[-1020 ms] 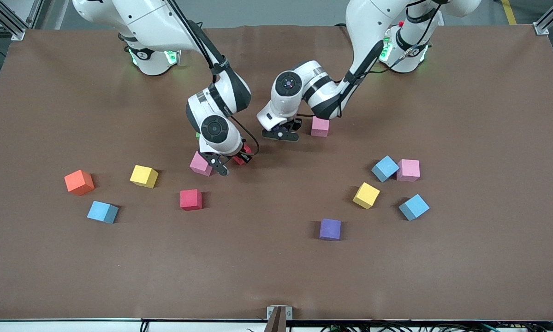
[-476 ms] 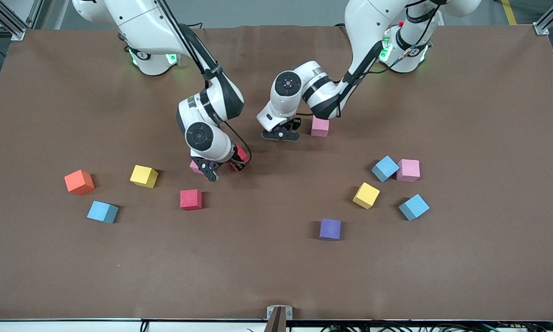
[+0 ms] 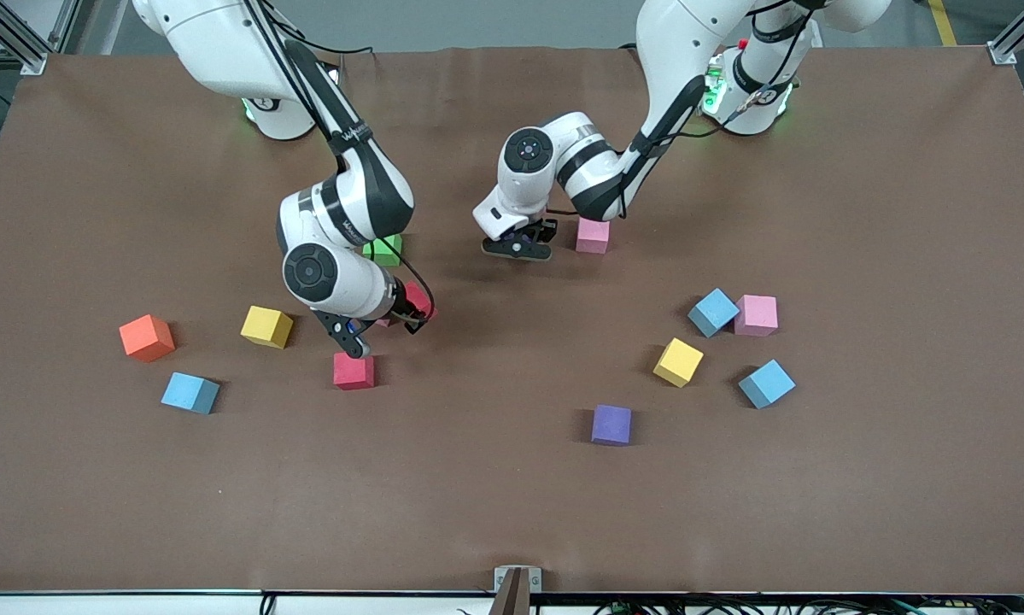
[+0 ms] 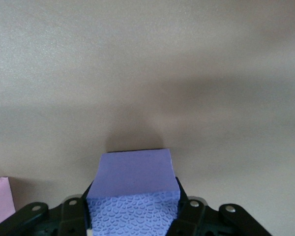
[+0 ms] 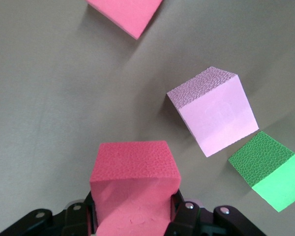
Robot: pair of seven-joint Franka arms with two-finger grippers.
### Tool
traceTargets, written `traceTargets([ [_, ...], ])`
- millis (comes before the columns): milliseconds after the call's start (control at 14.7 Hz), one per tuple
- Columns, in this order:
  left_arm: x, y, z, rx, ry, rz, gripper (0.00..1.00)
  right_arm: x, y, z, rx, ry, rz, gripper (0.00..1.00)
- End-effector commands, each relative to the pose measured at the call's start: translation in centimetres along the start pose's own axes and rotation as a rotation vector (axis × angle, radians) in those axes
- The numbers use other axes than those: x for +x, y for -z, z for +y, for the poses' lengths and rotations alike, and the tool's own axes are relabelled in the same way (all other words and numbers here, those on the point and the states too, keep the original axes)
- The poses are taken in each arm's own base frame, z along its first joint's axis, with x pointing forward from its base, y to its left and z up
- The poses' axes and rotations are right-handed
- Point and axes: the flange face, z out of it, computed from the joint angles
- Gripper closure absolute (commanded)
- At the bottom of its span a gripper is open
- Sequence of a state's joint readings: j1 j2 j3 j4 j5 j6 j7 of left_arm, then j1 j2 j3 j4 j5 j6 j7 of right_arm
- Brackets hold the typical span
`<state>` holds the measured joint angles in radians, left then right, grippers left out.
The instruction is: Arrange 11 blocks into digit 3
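Starting lowest in the frame, a loose purple block [image 3: 611,424] is seen at lower centre, with a red block [image 3: 354,371] on the surface [image 3: 512,512] slightly higher. Just above that, the right arm's jaws are clamped on a second red block [image 5: 135,182], carried over the surface close to a pink block [image 5: 214,110] and the green block [image 3: 383,249]. At upper centre, the left arm's jaws are closed on another purple block [image 4: 132,189], held low just beside a pink block [image 3: 593,235]. The blocks are judged light, foam-like and slightly yielding, with pebbled faces that should not slip. Two opposite flat faces, gripped centrally, are the best hold.
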<state>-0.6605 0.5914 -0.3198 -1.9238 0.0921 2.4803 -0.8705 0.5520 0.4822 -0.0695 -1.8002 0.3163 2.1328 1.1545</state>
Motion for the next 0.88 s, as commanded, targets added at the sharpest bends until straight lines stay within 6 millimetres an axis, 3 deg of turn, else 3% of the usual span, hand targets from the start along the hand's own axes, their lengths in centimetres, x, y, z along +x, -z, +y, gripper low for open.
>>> traceTargets([
  [0,0.0,-0.4,0.2,0.007,0.005,0.008,0.61,-0.3,0.0,0.2,-0.003,-0.001,-0.017,1.0],
  [136,0.1,-0.4,0.0,0.008,0.017,0.007,0.17,0.3,0.6,0.3,-0.001,-0.01,-0.021,1.0],
  [204,0.2,-0.4,-0.1,0.008,0.045,0.006,0.0,0.6,1.3,0.2,-0.002,-0.012,-0.024,1.0],
  [340,0.3,0.6,-0.1,0.008,0.072,0.016,0.0,0.0,1.5,0.1,-0.025,0.014,0.0,0.99],
  [476,0.2,4.1,0.0,0.03,0.076,0.03,0.0,-0.1,1.5,0.2,-0.036,-0.028,0.018,0.96],
  [612,0.3,8.4,-0.5,0.046,0.088,0.052,0.0,-1.6,2.6,0.3,-0.042,-0.04,0.076,0.95],
  [680,0.5,10.3,-1.0,0.059,0.097,0.055,0.0,-1.7,2.6,0.2,-0.048,-0.064,0.089,0.94],
  [816,2.1,13.9,-4.0,0.071,0.175,0.064,0.0,-2.3,2.6,0.1,-0.05,-0.086,0.089,1.0],
])
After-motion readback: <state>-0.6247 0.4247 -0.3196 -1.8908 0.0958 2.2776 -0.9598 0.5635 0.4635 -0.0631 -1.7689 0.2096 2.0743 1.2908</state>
